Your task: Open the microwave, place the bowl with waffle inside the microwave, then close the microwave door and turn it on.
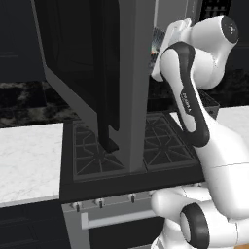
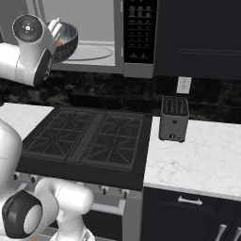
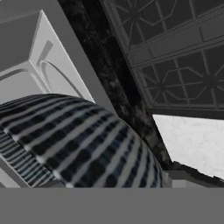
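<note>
Microwave door [image 1: 92, 73] swung wide, so the cavity is free for loading. Bowl [image 2: 66, 40] carried at the mouth of the microwave [image 2: 101, 44], waffle [image 2: 60, 44] inside, just ahead of the fingers (grip unseen; cannot tell if clamped).

The arm [image 1: 194, 97] is sporting glossy white shells with rounded, bulgy links, and black bands are wrapping each joint. In the upper right of the left base view a round end cap [image 1: 229, 29] is showing a small dark mark. A dark strip with tiny pale lettering, too small to read, is running down the forearm.
</note>
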